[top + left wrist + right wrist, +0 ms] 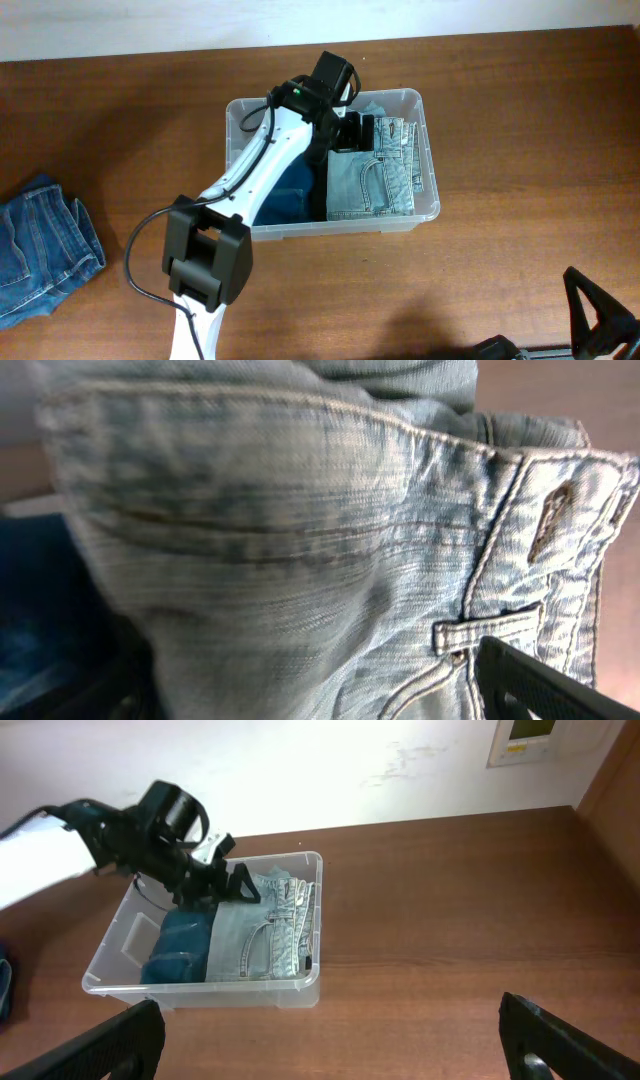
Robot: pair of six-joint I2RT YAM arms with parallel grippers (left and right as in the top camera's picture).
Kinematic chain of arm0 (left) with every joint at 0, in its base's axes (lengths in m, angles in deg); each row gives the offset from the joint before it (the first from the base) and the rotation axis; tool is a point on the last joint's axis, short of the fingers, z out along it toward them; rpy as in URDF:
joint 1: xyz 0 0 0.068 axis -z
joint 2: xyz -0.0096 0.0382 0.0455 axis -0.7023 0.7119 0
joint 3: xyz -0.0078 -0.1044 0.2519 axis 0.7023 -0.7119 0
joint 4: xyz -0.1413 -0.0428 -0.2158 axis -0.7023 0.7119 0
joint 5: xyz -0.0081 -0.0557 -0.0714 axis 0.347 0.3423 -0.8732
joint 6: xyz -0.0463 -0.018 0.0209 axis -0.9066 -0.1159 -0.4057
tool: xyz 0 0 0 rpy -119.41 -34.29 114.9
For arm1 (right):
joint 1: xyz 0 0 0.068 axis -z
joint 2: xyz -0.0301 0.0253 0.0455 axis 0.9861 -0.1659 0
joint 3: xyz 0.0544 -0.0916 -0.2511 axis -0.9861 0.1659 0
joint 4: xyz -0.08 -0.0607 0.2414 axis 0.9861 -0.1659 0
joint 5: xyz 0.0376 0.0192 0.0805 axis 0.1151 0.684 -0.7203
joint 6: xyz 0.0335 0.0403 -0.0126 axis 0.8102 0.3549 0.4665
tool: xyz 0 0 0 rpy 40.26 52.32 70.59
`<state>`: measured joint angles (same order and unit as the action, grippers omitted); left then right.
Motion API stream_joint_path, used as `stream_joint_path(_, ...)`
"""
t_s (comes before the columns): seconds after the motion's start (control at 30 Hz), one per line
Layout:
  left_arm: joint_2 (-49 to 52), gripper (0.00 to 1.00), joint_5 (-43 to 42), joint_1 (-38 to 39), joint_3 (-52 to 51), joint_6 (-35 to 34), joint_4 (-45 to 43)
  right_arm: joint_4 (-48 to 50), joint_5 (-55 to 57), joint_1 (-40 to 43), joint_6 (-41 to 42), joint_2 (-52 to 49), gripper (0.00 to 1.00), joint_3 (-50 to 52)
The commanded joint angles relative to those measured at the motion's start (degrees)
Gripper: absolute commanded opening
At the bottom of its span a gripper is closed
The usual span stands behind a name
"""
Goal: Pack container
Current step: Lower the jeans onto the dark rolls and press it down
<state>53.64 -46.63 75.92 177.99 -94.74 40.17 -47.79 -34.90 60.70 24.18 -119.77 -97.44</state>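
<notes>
Left arm (262, 160) had long white shell link with thin dark line along it. Bulky black joint housing (208, 250) sat at 7 o'clock of overhead view. Thin black cable (133, 262) looped out beside it. Wrist end was black, with small green light (297, 92) near 12 o'clock. On right gripper (332, 1005), fingers (110, 1042) were matte black and angular.

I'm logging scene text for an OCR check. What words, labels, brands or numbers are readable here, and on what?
No text can be read in any view.
Wall panel: it has a display and a small label strip, both too small and blurred to read.
Brown tag on the light jeans: blurred, no letters legible.
Container: no readable label shows.
</notes>
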Motion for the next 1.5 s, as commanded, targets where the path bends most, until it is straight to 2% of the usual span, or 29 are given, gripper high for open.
stream_joint_path(0.0, -0.5, 0.99, 7.4, 0.1, 6.8, 3.1, 3.0, -0.3, 0.9, 0.0, 0.2, 0.2, 0.99, 0.0)
stream_joint_path(0.1, -0.5, 0.98, 9.9, 1.5, 10.2, 4.9, 5.2, -0.3, 0.9, 0.0, 0.2, 0.2, 0.99, 0.0)
stream_joint_path(0.13, -0.5, 0.90, 9.8, 2.0, 10.4, 5.8, 5.2, -0.3, 0.9, 0.0, 0.2, 0.2, 0.99, 0.0)
stream_joint_path(0.17, -0.5, 0.75, 10.0, 2.8, 10.5, 6.8, 5.2, -0.3, 0.9, 0.0, 0.2, 0.2, 0.99, 0.0)
stream_joint_path(0.2, -0.5, 0.44, 10.8, 3.7, 10.5, 7.3, 5.1, -0.3, 0.9, 0.0, 0.2, 0.2, 0.99, 0.0)
stream_joint_path(0.23, -0.5, 0.22, 12.3, 4.4, 10.5, 7.3, 5.2, -0.3, 0.9, 0.0, 0.2, 0.2, 0.99, 0.0)
stream_joint_path(0.27, -0.3, 0.10, 14.7, 5.2, 10.4, 7.3, 5.1, -0.3, 0.9, 0.0, 0.2, 0.2, 0.99, 0.0)
stream_joint_path(0.3, -0.3, 0.03, 16.7, 5.9, 10.4, 7.3, 5.0, -0.3, 0.9, 0.0, 0.2, 0.2, 0.99, 0.0)
stream_joint_path(0.37, 0.2, 0.01, 22.3, 7.8, 10.4, 7.3, 3.9, -0.3, 0.9, 0.0, 0.2, 0.2, 0.99, 0.0)
stream_joint_path(0.5, 1.7, 0.01, 26.4, 9.9, 10.4, 7.3, 2.1, -0.3, 0.9, 0.0, 0.2, 0.2, 0.99, 0.0)
stream_joint_path(0.87, 12.0, 0.02, 26.6, 9.4, 10.4, 7.3, 1.2, -0.3, 0.9, 0.0, 0.2, 0.2, 0.99, 0.0)
stream_joint_path(1.0, 12.7, 0.02, 28.3, 9.4, 10.7, 11.0, 0.7, -0.3, 0.9, 0.0, 0.2, 0.2, 0.99, 0.0)
stream_joint_path(1.1, 12.0, 0.02, 31.1, 9.5, 14.0, 11.8, 3.7, -0.3, 0.9, 0.0, 0.2, 0.2, 0.99, 0.0)
stream_joint_path(1.27, 11.3, 0.02, 30.6, 9.7, 23.9, 11.8, 12.7, -0.3, 0.9, 0.0, 0.2, 0.2, 0.99, 0.0)
stream_joint_path(1.47, 11.3, 0.02, 20.0, 11.0, 31.4, 11.8, 22.6, -0.3, 0.9, 0.0, 0.2, 0.2, 0.99, 0.0)
